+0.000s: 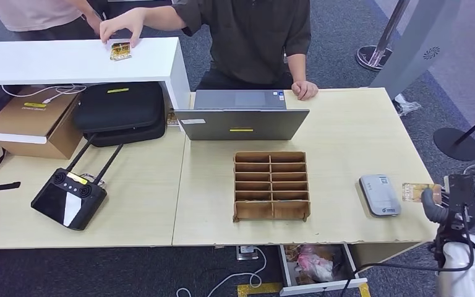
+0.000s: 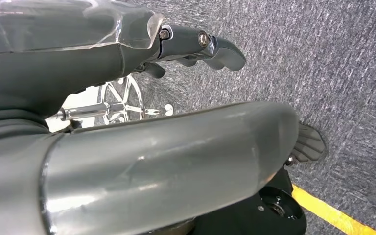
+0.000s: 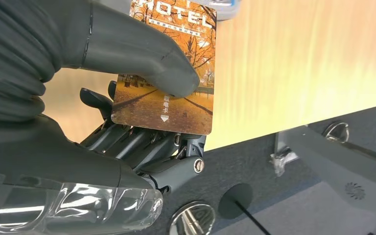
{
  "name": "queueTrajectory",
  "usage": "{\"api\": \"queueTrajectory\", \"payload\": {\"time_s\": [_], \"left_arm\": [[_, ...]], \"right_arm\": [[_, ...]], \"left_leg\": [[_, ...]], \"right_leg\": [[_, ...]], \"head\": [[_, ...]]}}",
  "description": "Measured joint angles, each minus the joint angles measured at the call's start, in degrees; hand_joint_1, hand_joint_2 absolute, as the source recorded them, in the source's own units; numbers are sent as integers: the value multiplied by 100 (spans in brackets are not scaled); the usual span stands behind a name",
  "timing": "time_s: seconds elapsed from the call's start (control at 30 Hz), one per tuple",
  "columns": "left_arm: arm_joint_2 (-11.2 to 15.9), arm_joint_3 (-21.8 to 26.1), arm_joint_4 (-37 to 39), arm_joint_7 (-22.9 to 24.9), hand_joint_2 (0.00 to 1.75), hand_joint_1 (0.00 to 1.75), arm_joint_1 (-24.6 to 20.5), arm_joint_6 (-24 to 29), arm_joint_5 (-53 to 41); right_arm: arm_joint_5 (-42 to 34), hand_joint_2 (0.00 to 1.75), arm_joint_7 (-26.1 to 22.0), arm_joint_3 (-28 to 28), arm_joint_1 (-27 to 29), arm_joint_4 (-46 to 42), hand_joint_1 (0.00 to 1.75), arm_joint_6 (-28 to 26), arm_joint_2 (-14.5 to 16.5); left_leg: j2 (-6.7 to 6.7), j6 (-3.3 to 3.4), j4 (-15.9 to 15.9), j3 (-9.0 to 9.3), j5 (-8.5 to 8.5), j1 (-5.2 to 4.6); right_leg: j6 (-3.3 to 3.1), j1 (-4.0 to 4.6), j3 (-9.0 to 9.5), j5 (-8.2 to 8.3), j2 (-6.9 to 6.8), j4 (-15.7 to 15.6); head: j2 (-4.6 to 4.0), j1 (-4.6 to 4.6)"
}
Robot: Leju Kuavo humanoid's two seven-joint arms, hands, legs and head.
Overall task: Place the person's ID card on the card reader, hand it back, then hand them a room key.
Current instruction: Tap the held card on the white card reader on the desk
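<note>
From my station, the pale wooden desk (image 1: 346, 136) stretches ahead and to the left of my right hand (image 1: 436, 201), which hangs just off its right-hand edge. Far across from that hand, a person in a dark shirt (image 1: 247, 31) sits behind the open grey laptop (image 1: 241, 117), reaching out to a small patterned card (image 1: 120, 51) on the white raised counter (image 1: 68, 60). I can't tell whether that is the ID card. Between the laptop and my hand stands the brown wooden slotted card holder (image 1: 272, 185). Just beside my hand, on the desk, lies the small grey rounded card reader (image 1: 380, 195).

My right hand is pinching the orange autumn-print hotel key card (image 3: 174, 68), thumb pressed on its face and fingers (image 3: 142, 142) behind its lower half. I judge this card to be light, thin, stiff and slick, so a flat pinch across the middle seems safest; an edge grip could let it swivel or slide out.

My left hand (image 2: 196, 46) hangs over grey carpet, fingers loosely curled and holding nothing.
</note>
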Motion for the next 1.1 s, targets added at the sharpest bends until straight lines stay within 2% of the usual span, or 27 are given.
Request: {"api": "queueTrajectory", "payload": {"time_s": [0.17, 0.43, 0.77, 1.1], "left_arm": [[1, 0, 4, -10, 0, 0, -5, -23, -55], [2, 0, 5, -13, 0, 0, -31, -23, -82], [2, 0, 7, -13, 0, 0, -32, -23, -84], [3, 0, 7, -12, 0, 0, -29, -45, -97]], "right_arm": [[-70, 175, 56, -189, 311, -194, 175, 46, 167], [-109, 175, -74, -228, 296, -47, 175, 62, 434], [-108, 175, -81, -228, 252, 83, 175, 63, 502], [-51, 175, -274, -51, -222, 581, 175, 14, 607]], "left_leg": [[5, 2, 0, 2, -1, 0], [10, 1, -1, 5, -1, 0], [10, 2, 0, 3, -1, -1], [12, 0, -1, 6, 1, 0]], "right_leg": [[0, 0, 0, 0, 3, 0], [0, 0, 1, 0, 7, 1], [0, -1, 1, 0, 7, 0], [-1, 0, 3, 1, 9, 3]], "head": [[0, 1], [0, 1], [0, 0], [0, 0]]}}
